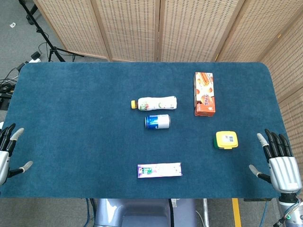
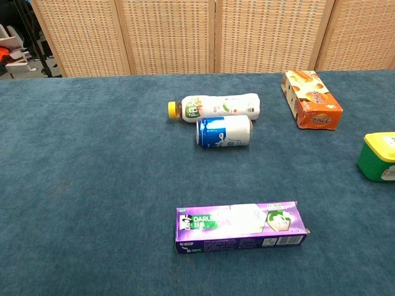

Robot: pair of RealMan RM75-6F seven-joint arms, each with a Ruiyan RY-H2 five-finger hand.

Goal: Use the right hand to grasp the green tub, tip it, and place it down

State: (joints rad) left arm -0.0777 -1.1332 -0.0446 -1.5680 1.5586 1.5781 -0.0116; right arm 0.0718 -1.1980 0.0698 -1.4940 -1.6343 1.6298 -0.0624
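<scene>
The green tub with its yellow lid is sitting upright on the blue table near the right edge, and the chest view is cropping it at the frame border. The right hand is hovering just beside it, fingers spread and holding nothing. The left hand is lying spread too, half cut off at the left edge; neither hand is showing in the chest view.

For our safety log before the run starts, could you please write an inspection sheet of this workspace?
Surface: blue cloth table, flat.
Job's things: green tub with yellow lid, upright, near the right edge, untouched.
Clutter: bottle and can lying side by side; orange box; purple box near the front edge.
Hands: left hand and right hand open, at the table's sides, holding nothing.
Cables: on the floor, far left.
Surroundings: woven screens; stand legs.
</scene>
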